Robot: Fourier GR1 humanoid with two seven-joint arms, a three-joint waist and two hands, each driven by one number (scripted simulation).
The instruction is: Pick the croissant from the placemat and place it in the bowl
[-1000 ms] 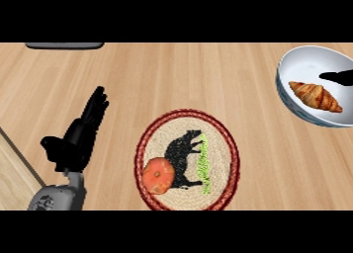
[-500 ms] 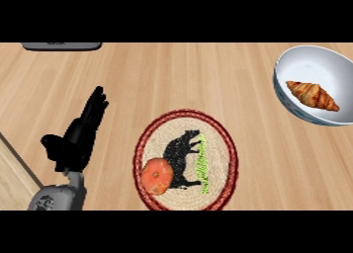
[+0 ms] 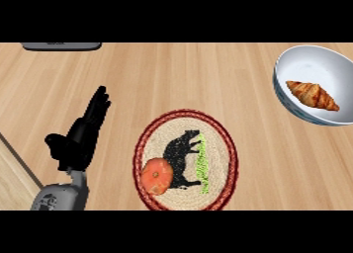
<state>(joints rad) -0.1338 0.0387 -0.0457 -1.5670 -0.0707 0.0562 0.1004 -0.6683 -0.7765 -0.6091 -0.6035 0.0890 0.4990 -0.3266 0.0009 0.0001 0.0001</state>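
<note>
The golden-brown croissant (image 3: 314, 95) lies inside the white bowl (image 3: 339, 69) at the upper right of the counter. The round woven placemat (image 3: 220, 148), red-rimmed with a black animal figure, sits in the lower middle; an orange round fruit (image 3: 157, 175) rests on its lower left part. My left hand (image 3: 80, 134) stands open to the left of the placemat, fingers straight and pointing up, touching nothing. My right hand does not show in the head view.
A grey flat object (image 3: 61, 46) lies at the top left edge. A lighter wooden board (image 3: 4, 173) occupies the lower left corner, close to my left forearm. Bare wooden counter lies between placemat and bowl.
The right hand's fingers, seen over the bowl's right rim a second ago, have withdrawn out of view. The croissant stays in the bowl. The left hand has moved slightly to the right.
</note>
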